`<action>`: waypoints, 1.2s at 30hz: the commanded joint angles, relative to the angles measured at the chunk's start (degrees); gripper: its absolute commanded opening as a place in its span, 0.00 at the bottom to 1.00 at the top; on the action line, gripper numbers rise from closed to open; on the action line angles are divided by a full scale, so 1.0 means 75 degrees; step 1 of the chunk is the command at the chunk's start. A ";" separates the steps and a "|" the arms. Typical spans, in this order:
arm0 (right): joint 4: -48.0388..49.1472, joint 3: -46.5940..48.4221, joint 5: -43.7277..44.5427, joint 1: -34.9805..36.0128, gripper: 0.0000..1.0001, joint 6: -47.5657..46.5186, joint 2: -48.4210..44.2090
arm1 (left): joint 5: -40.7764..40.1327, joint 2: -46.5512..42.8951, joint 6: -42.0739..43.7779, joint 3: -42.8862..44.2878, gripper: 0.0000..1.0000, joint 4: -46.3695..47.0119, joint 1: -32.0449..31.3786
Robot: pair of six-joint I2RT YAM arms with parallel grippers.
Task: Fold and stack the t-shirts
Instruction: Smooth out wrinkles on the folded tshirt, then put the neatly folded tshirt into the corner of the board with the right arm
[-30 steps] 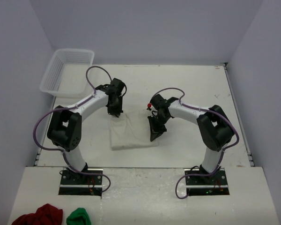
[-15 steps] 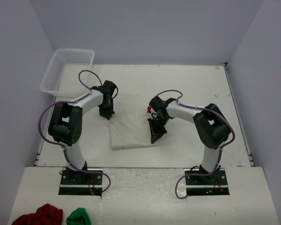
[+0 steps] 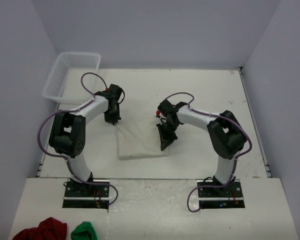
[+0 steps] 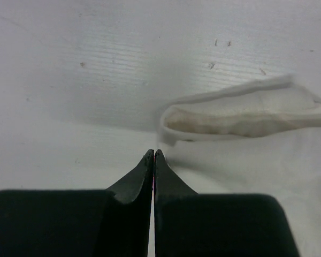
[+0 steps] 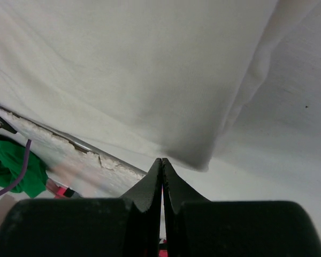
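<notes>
One off-white t-shirt lies folded into a rough square on the table between the arms. My left gripper is shut and empty, its tip on the table just off the shirt's far left corner. In the left wrist view the shut fingertips meet just short of the shirt's layered corner. My right gripper is also shut and points down at the shirt's near right corner. The right wrist view shows its tip just outside the folded edge of the t-shirt, with no cloth between the fingers.
A white mesh basket stands at the far left corner of the table. A dark red cloth bundle and a small green cloth bundle lie on the near ledge at bottom left. Walls close in the table on three sides.
My left gripper has moved left and slightly away, from over the shirt's far edge to just off its far left corner. The right gripper has barely shifted.
</notes>
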 commanded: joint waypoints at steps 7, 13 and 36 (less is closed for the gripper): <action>-0.1311 0.1374 0.0769 0.0066 0.07 -0.0319 -0.1302 | -0.0781 -0.2110 -0.0488 0.0073 0.00 -0.1071 0.0018; -0.1418 0.1481 0.0957 -0.0073 0.62 -0.0390 -0.1713 | 0.0505 -0.2663 -0.0337 0.0014 0.00 -0.1307 -0.0133; 0.1862 0.0205 -0.1423 -0.1832 0.93 -0.0238 0.0233 | 0.1481 -0.1117 -0.0336 0.0482 0.00 -0.0709 -0.1212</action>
